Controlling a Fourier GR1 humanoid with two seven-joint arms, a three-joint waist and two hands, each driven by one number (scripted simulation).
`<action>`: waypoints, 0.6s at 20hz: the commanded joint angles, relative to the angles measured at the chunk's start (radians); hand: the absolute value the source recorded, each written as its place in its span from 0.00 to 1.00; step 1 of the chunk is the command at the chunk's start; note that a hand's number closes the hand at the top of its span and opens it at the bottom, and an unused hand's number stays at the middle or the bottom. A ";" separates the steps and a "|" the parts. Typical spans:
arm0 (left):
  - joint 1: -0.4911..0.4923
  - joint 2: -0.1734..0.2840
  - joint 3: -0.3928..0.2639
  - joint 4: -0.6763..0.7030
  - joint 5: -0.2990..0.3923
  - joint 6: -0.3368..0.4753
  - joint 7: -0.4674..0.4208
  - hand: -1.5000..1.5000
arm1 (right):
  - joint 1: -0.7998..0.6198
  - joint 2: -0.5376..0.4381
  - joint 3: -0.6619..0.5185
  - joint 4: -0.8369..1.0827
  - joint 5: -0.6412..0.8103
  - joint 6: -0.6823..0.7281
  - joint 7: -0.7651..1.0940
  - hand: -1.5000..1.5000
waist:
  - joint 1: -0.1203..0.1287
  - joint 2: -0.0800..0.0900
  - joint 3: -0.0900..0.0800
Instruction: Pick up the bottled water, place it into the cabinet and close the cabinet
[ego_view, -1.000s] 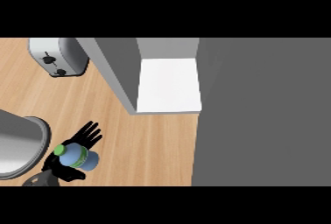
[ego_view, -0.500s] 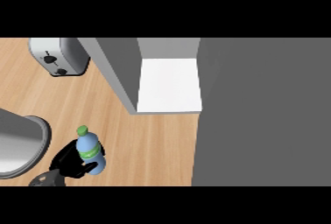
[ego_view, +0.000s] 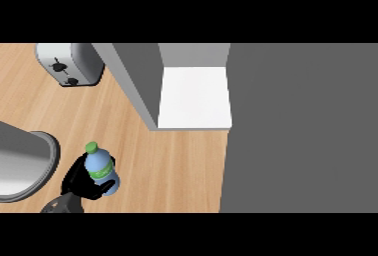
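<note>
Bottled water (ego_view: 100, 169) now tilts higher (cap up-left), left robot hand (ego_view: 80, 179) still curled around it.

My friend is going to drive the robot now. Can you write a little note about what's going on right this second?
Left robot hand: curled round the bottled water, low on the wooden counter's left side, green cap pointing up the view.
Right robot hand: not in view.
Cabinet: open, white shelf showing, up and to the right of the bottle. Its door is the big grey panel on the right.
Done: bottle grasped.
Left: carry it to the shelf, let go, close the door.
</note>
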 joint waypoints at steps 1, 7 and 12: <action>0.015 -0.013 0.063 0.014 0.036 0.057 -0.159 1.00 | -0.016 0.009 -0.006 0.014 -0.002 -0.015 0.006 0.00 | 0.000 0.001 0.000; -0.034 0.002 0.062 0.081 0.051 0.058 -0.238 1.00 | 0.072 -0.024 0.018 -0.016 -0.001 0.030 -0.045 0.00 | -0.007 -0.001 0.001; -0.031 -0.020 0.052 0.011 0.135 0.041 -0.113 1.00 | 0.051 -0.020 -0.005 -0.022 -0.004 0.000 -0.039 0.00 | 0.004 -0.004 0.002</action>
